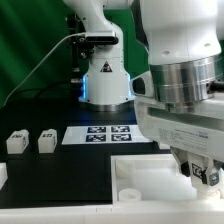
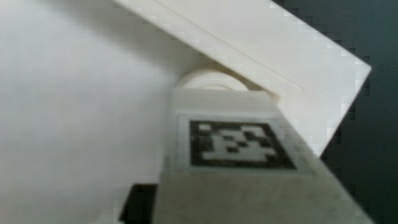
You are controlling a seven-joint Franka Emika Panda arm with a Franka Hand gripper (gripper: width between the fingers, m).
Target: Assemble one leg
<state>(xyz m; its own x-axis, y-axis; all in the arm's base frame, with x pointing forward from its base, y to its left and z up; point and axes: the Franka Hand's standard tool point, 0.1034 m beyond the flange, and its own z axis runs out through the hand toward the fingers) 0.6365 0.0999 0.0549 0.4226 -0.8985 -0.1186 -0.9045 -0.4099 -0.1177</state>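
My gripper [image 1: 203, 174] hangs over the right part of the large white tray [image 1: 140, 190] and is shut on a leg. In the wrist view this leg [image 2: 237, 150] is a white square post with a black-and-white tag, reaching from between my jaws down to the tray. Its far end sits at a round corner hole [image 2: 217, 79] beside the tray's raised rim [image 2: 267, 50]. One dark fingertip [image 2: 153, 205] shows beside the leg; the other is hidden. Two more legs [image 1: 15, 142] [image 1: 45, 141] lie on the table at the exterior view's left.
The marker board [image 1: 100, 134] lies behind the tray. The arm's base [image 1: 105, 80] stands at the back middle. A white part [image 1: 3, 175] peeks in at the exterior view's left edge. A cable runs along the back left.
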